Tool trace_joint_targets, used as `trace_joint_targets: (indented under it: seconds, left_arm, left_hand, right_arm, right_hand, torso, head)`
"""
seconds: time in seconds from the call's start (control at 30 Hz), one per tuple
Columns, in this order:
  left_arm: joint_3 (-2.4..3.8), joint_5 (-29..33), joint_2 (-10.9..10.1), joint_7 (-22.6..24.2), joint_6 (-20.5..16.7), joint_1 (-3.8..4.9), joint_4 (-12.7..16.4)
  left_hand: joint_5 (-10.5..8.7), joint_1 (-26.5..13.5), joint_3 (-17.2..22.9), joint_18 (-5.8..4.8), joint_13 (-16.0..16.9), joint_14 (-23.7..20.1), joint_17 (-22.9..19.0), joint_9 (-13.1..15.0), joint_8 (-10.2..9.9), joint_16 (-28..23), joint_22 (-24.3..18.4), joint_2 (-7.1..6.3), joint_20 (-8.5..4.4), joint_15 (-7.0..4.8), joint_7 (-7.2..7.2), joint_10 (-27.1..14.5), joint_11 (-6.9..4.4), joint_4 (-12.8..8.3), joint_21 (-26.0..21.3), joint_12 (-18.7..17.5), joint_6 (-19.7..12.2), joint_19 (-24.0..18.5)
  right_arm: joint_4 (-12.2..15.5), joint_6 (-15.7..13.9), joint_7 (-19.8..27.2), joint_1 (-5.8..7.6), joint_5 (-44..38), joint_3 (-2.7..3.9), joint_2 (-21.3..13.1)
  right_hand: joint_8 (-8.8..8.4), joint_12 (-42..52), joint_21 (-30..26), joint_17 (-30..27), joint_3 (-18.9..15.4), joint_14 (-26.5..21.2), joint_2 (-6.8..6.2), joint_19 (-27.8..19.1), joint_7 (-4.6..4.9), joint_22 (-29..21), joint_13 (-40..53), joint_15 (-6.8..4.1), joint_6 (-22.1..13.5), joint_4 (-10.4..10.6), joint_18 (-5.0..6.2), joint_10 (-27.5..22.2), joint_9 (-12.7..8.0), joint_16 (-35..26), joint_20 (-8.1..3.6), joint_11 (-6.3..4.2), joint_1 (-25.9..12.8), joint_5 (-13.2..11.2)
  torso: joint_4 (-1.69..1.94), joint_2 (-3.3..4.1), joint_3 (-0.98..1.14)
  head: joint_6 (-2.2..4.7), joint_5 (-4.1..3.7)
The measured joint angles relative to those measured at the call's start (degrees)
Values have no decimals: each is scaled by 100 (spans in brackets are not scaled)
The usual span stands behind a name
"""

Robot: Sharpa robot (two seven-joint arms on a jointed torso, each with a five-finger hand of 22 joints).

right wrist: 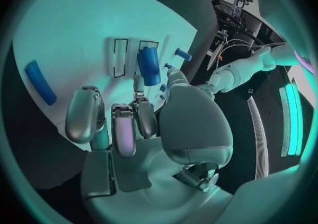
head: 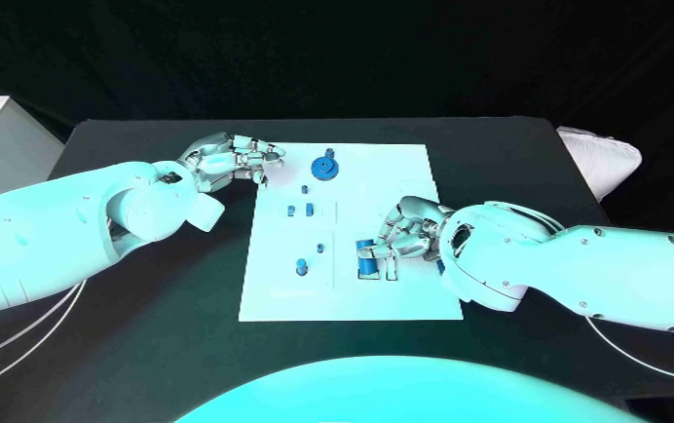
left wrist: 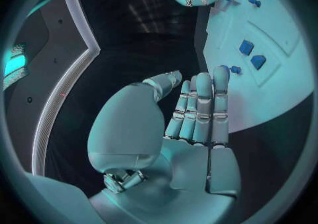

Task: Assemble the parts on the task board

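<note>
While the left robot hand (head: 236,161) lies empty, fingers together, the right robot hand (head: 402,233) pinches one blue part (right wrist: 149,65).

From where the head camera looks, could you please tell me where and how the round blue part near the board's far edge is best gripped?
Probably by its rim, from straight above. The round blue part lies flat on the task board with bare board around it, and the left hand hovers to the left of it, so fingers could close across the disc from both sides.

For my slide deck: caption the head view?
Right hand holds a blue part over the task board; left hand waits.
</note>
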Motion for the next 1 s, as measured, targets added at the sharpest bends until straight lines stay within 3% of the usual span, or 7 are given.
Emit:
trace_joint_targets:
  seconds: [0.3, 1.0]
  left_arm:
    - [0, -4, 0, -5, 9, 0, -1]
    - [0, -11, -8, -26, 35, 0, -2]
  left_hand:
    - [0, 0, 0, 0, 0, 0, 0, 0, 0, 0, 0, 0, 0, 0, 0, 0, 0, 0, 0, 0, 0, 0]
    - [0, 0, 0, 0, 1, 0, 1, -5, 0, 0, -5, 0, 0, 0, 0, 0, 0, 0, 1, 0, 0, 0]
  right_arm:
    - [-120, -21, -66, -105, -498, -8, 186]
    - [-256, 102, -173, -194, -908, 1, 378]
  right_hand:
    - [7, 0, 17, 0, -16, 0, 0, 0, 0, 0, -1, 0, 0, -16, 0, 0, 11, 0, 0, 0, 0, -4]
    - [106, 24, 39, -1, -15, 0, 0, 0, -35, -1, -2, 0, 40, -16, 0, 0, 36, 0, -1, 0, 0, -29]
  torso:
    - [4, 1, 0]
    - [1, 3, 3]
  head:
    - [0, 14]
    - [0, 23]
